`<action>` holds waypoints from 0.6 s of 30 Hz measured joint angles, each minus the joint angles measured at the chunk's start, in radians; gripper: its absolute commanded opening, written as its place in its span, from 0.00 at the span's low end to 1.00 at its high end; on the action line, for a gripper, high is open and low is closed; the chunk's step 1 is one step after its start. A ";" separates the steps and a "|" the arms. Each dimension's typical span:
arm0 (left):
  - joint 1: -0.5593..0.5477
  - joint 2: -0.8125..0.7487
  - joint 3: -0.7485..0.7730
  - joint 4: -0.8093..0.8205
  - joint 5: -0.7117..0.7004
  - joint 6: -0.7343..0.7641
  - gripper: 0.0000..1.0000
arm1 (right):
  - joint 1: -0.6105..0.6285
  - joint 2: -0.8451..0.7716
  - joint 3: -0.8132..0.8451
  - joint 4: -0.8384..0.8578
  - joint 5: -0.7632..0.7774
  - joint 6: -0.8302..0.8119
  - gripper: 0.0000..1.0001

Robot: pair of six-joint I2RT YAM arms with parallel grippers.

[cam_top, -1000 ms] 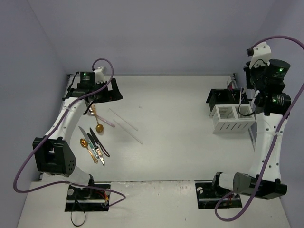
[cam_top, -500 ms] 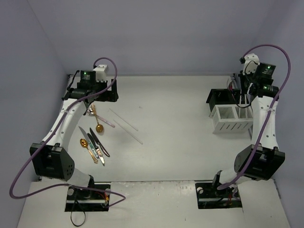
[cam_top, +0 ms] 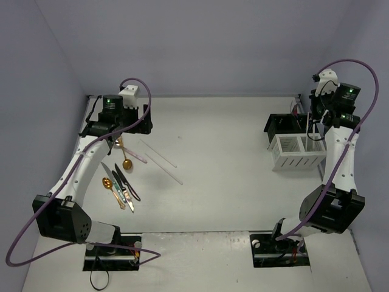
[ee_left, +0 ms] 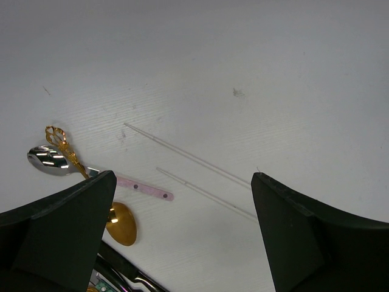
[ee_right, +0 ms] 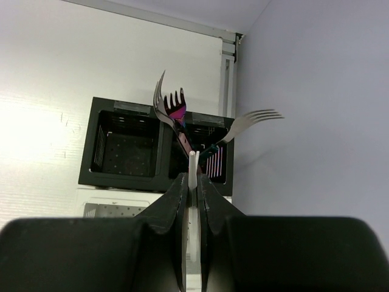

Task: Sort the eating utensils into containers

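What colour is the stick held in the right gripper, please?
The stick is pale white, seen best in the right wrist view.

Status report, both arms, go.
Right gripper shut on a pale stick, over the white bin. Left gripper open, above loose utensils on the table. Forks already in the black bin. Nothing blocking.

Bright even light, soft faint shadows, washed-out glare on table

Forks are sticking up and fanning out of the right black bin, crowding the way in — the left black bin is sitting wide open, and the table is lying bare through the middle.
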 measured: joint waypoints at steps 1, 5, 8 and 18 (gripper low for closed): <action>0.000 -0.006 -0.013 0.009 0.001 0.003 0.92 | -0.008 0.000 -0.005 0.007 -0.012 0.000 0.00; 0.000 -0.012 -0.031 0.021 -0.001 0.004 0.92 | -0.046 -0.001 -0.046 0.035 -0.059 0.005 0.00; -0.008 -0.007 -0.031 0.013 -0.039 -0.001 0.92 | -0.067 -0.006 -0.108 0.060 -0.093 0.000 0.27; -0.041 0.034 -0.054 -0.052 -0.230 -0.130 0.92 | -0.077 -0.023 -0.195 0.069 -0.118 -0.014 0.88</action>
